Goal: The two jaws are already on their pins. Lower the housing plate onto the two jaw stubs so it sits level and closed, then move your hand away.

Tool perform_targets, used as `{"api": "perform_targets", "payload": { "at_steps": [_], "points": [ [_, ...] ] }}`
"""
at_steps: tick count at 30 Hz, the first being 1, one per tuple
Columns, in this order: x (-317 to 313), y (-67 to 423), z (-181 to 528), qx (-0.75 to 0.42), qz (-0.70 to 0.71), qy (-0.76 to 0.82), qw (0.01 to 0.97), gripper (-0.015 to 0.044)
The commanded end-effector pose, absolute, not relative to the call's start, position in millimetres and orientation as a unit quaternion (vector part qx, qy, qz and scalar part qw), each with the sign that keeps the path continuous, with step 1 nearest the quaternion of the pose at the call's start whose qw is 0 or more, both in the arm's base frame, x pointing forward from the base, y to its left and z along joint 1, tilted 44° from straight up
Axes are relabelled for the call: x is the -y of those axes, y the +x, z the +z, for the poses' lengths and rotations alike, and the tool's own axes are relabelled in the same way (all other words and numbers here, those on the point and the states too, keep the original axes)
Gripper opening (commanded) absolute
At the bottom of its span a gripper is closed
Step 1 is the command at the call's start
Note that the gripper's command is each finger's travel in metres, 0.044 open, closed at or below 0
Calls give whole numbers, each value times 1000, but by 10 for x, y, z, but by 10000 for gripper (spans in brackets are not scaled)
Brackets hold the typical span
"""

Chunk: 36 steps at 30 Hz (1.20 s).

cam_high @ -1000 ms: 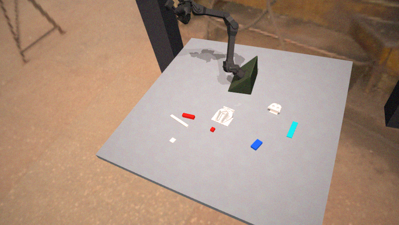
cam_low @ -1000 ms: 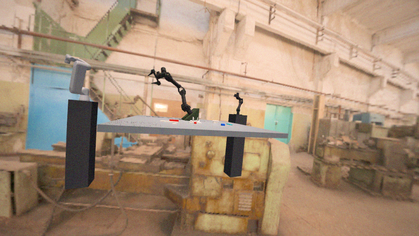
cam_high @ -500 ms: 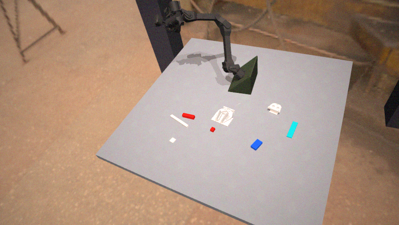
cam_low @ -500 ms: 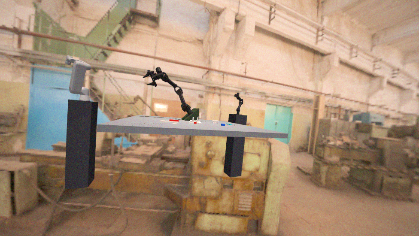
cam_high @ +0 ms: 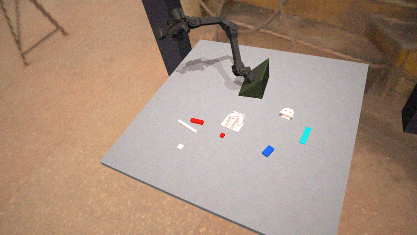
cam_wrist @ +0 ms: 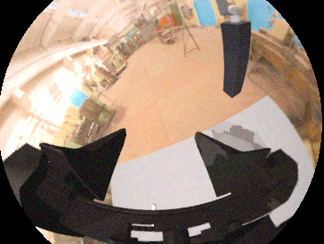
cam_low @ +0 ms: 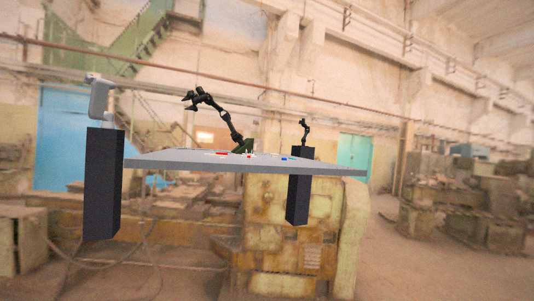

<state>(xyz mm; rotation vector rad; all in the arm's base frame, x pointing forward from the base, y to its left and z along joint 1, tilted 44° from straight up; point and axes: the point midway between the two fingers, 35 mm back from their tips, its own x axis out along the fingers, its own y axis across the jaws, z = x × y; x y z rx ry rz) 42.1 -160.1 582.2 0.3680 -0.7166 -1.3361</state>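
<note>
The white base lies mid-table with the two pale jaws on it, side by side; the left jaw and right jaw show from above. The white housing plate, with two round holes, rests on the table to the right of the base, apart from it in the top view. No plate covers the jaws. My gripper is wide open and empty, high above the table's far left side, well away from both parts. Its fingers point away from the parts. The pins are too small to make out.
A red bar, white bar, white square and red cube lie left of and in front of the base. A blue block and cyan strip lie at right. A green wedge stands at the arm's foot.
</note>
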Motion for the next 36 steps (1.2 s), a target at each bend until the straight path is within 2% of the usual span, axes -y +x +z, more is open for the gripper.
{"api": "perform_targets", "payload": {
  "at_steps": [1,21,36],
  "points": [
    [1657,674,5746,279,-599,143,737,440],
    [1680,1901,5323,84,-540,30,837,440],
    [1330,2839,4833,-40,-432,-47,900,440]
  ]
}}
